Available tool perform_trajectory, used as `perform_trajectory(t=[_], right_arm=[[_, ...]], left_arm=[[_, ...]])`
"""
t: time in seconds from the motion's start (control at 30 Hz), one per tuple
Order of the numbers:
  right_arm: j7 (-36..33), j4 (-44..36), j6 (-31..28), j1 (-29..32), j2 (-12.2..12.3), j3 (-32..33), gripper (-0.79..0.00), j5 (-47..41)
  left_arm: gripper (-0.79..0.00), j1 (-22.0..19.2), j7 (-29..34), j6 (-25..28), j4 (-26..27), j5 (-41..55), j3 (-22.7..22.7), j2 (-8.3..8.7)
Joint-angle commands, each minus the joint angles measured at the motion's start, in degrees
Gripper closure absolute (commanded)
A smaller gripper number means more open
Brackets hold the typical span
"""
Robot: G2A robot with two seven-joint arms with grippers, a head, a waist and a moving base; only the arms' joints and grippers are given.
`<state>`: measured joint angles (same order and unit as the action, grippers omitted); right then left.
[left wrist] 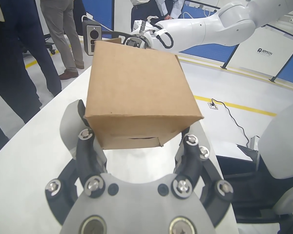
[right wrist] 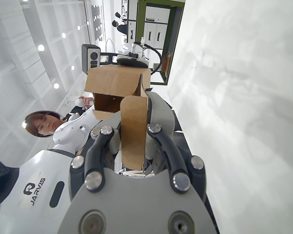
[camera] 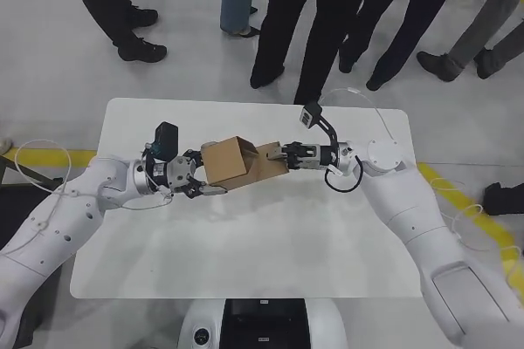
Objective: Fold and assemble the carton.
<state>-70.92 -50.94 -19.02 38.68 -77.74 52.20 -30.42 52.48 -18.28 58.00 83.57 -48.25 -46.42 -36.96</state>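
A brown carton hangs above the white table, held between both arms. My left gripper is shut on its closed end, one finger on each side of the carton. My right gripper is at the opposite, open end, shut on one long flap that sticks out from the carton. The other flaps at that end stand open, and the dark inside shows in the right wrist view.
The carton sits over the table's back half, near its middle. A white cable loops off the right arm near the table's far edge. The table's edge runs close beside the carton in the left wrist view.
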Motion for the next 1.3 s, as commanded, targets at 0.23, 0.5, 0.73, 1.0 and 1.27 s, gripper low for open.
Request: perform_trajectory(t=[0.23,0.5,0.73,1.0,1.27], right_arm=[[-0.1,-0.5,-0.1,0.4,0.0,0.4,0.0,0.5],[0.0,-0.7,-0.5,0.7,0.2,1.2,-0.717,0.4],[-0.7,-0.6,-1.7,1.6,0.8,3.7,-0.785,-1.4],[-0.5,2.3,-3.1,3.3,2.2,7.9,-0.566,-2.8],[-1.4,5.2,0.3,3.8,2.7,8.1,-0.265,-1.0]], left_arm=[[-0.523,-0.7,0.6,0.0,-0.1,1.1,1.0,0.27],[-0.542,-0.7,0.5,0.0,-0.3,1.5,1.3,0.46],[-0.551,-0.5,0.2,0.0,-0.5,1.5,1.4,0.66],[-0.563,0.5,-1.0,0.0,-0.6,0.9,0.7,1.24],[-0.557,1.8,-3.2,0.0,0.4,-0.6,-0.6,1.99]])
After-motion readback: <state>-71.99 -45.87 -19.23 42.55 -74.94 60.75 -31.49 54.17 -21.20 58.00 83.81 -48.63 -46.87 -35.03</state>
